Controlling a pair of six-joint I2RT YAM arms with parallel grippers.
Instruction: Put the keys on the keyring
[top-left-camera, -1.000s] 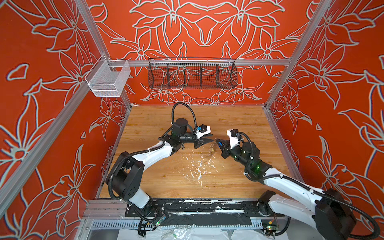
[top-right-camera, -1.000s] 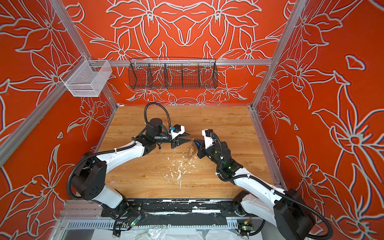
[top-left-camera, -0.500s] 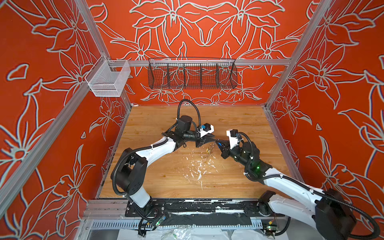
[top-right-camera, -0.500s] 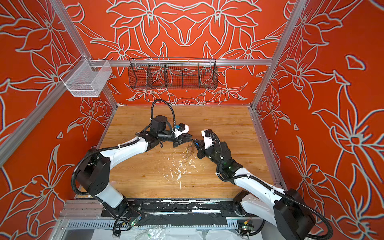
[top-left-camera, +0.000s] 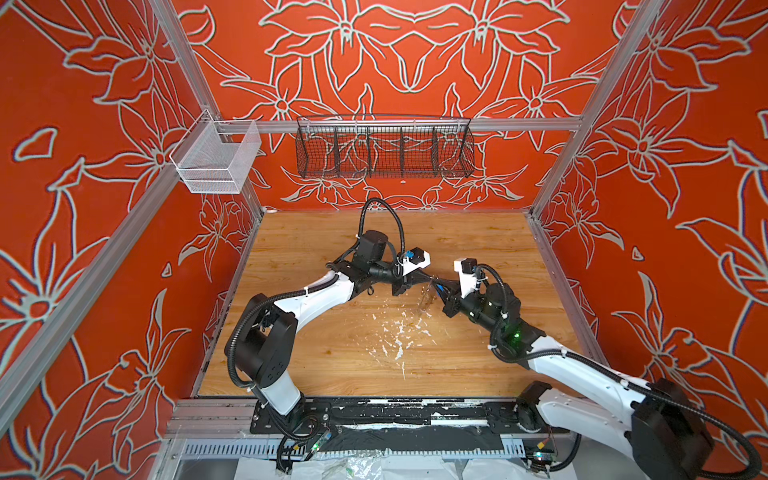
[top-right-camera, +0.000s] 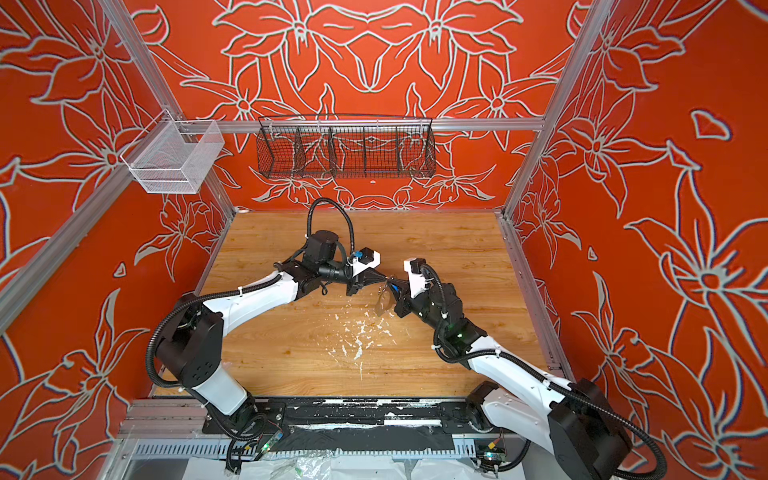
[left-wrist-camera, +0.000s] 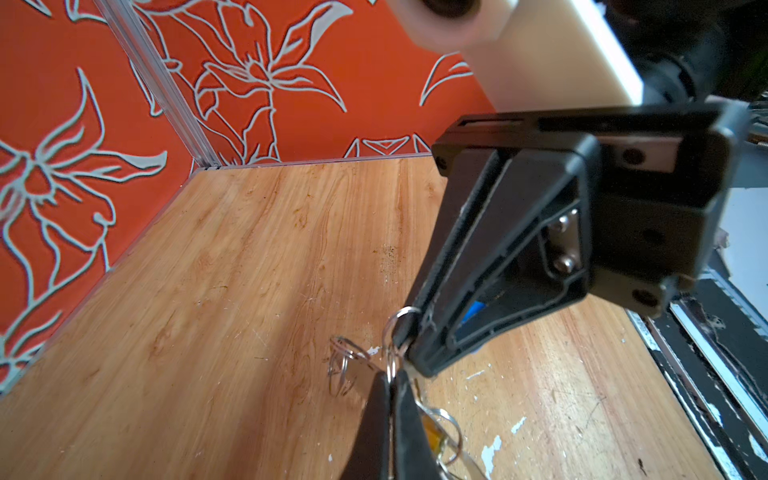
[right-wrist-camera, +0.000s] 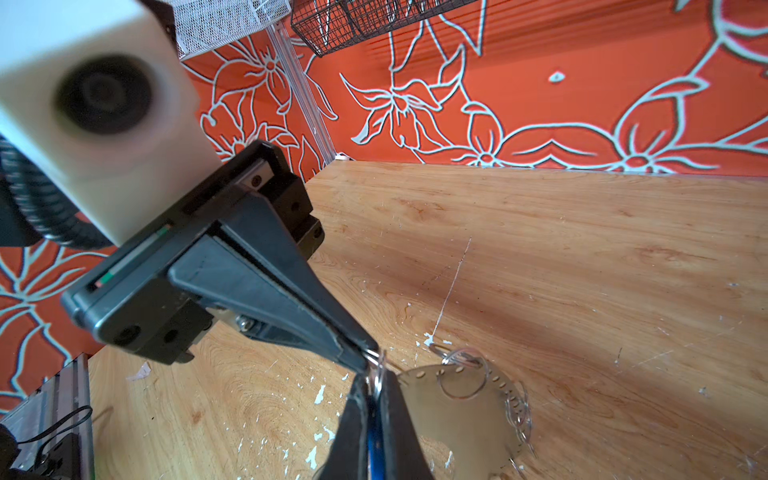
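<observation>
Closure is the change: the left gripper (right-wrist-camera: 366, 355), jaws parted a second ago, is now clenched, and its arm sits further right than it did, meeting the right gripper (right-wrist-camera: 374, 399) over the middle of the table (top-left-camera: 332, 357). Its tips pinch a thin wire loop (right-wrist-camera: 376, 366) at the very spot where the right gripper's tips are, and the two touch or nearly touch. The right gripper is clamped as tightly as before, with the blue tag (right-wrist-camera: 374, 451) of one key showing between its jaws.

The keyring (right-wrist-camera: 457, 415), a flat grey plate with loops round its edge, hangs just below the two tips and appears clear of the wood in both top views. Which gripper bears its weight I cannot tell. The yellow tag (left-wrist-camera: 430, 432) of the other key shows just beyond the left fingers in the left wrist view, but it is unclear whether that key already sits on a loop.

With both sides now gripped, the step in hand looks like working the blue key's ring onto the loop. That threading does not look finished. A slip of either pinch would likely drop the plate.
</observation>
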